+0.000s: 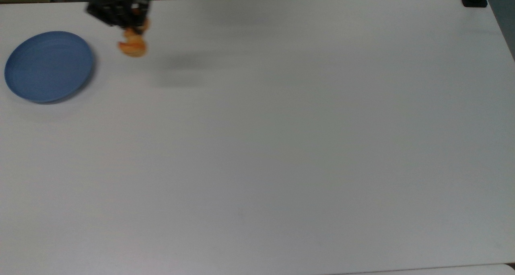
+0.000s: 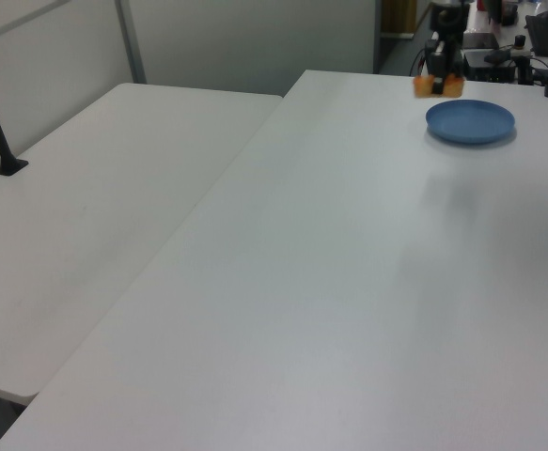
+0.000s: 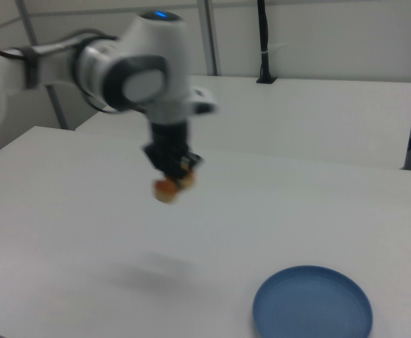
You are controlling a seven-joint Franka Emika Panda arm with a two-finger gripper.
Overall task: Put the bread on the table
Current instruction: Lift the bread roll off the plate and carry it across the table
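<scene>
Above the white surface (image 1: 281, 146), near its far edge in the top view, the Franka arm (image 3: 145, 74) carries the bread (image 1: 133, 46) clear of the blue plate (image 1: 48, 66), which sits by the top view's left edge. The bun hangs directly beneath the tool (image 1: 134, 27), pinched between its closed fingers, well above bare tabletop; the set-down looks to lie farther across the table, away from the plate.

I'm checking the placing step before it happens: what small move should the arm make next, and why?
Probably keep carrying the bread across the table, farther from the plate, before lowering. The gripper holds the bread in the air, off the blue plate and toward the top view's right of it, with its shadow on bare table below. Releasing from this height would likely make the bread bounce or roll.
</scene>
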